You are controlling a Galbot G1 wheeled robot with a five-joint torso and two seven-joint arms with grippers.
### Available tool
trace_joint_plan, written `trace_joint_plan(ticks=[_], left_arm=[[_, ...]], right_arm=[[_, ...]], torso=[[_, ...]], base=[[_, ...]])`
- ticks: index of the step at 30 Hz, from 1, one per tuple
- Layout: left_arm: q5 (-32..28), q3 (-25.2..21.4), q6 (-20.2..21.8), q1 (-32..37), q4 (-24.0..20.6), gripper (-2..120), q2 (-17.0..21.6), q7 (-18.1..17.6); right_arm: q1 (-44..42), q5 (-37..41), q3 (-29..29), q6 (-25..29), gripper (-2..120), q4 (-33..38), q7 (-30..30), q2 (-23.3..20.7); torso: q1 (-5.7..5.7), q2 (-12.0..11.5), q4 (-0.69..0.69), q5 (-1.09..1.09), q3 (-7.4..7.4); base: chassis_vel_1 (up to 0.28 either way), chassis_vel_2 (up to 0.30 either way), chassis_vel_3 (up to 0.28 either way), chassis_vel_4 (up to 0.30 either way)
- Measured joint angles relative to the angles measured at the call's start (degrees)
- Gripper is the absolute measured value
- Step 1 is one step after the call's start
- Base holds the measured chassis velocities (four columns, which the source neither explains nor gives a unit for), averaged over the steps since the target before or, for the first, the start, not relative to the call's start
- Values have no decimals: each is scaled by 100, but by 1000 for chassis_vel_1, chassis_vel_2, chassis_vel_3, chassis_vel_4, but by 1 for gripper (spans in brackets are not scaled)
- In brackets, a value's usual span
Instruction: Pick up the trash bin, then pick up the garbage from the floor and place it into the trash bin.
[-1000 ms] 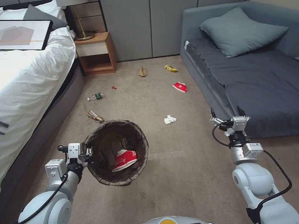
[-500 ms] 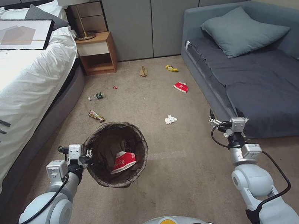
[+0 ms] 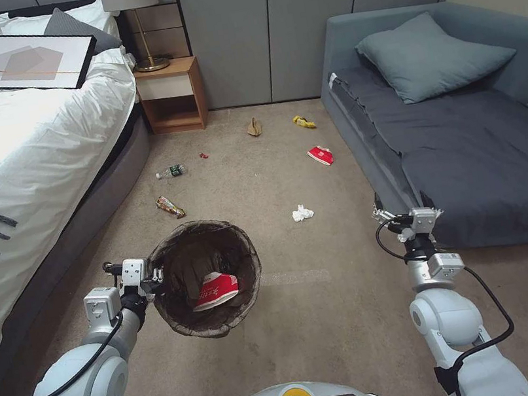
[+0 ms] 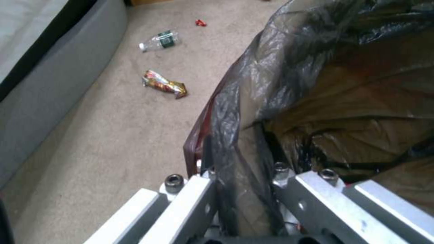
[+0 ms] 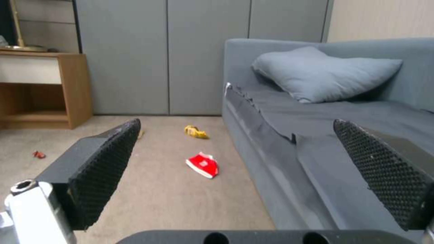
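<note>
1. White-armed left gripper (image 3: 154,276), low on the left beside the bed (image 3: 25,147), has its jaws clenched on the bagged rim of the trash bin (image 3: 206,277), which hangs clear of the floor (image 3: 322,321); the first step looks done
2. One red-and-white wrapper (image 3: 215,290) lies inside the bin, so I judge the collecting has begun
3. Litter left on the carpet, left to right: a foil snack packet (image 3: 169,206) just beyond the bin, a clear bottle (image 3: 171,171), a small red scrap (image 3: 203,155), a brown paper bag (image 3: 254,127), a crumpled tissue (image 3: 302,213), a yellow packet (image 3: 303,122) and a red wrapper (image 3: 320,155) near the sofa (image 3: 465,128)
4. Right gripper (image 3: 401,201) hovers at the sofa's front edge, its jaws released and empty; most of the pickup looks undone
</note>
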Motion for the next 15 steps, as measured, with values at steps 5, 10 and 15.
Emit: trace_joint_plan(ticks=[5,10,15], left_arm=[[2,2,0,6,-17,0,12,-2],[2,2,5,16,-30,0,27,-10],[1,6,9,14,-29,0,29,-15]], right_arm=[[14,5,0,0,100,-14,-2,0],[13,4,-5,7,100,-21,-17,9],[4,4,-6,16,100,-22,-24,15]], torso=[[0,0,-1,0,0],[0,-1,-1,-1,1],[1,-1,-1,-1,1]], base=[[-149,142,152,-140],[-192,202,190,-201],[-180,190,176,-190]])
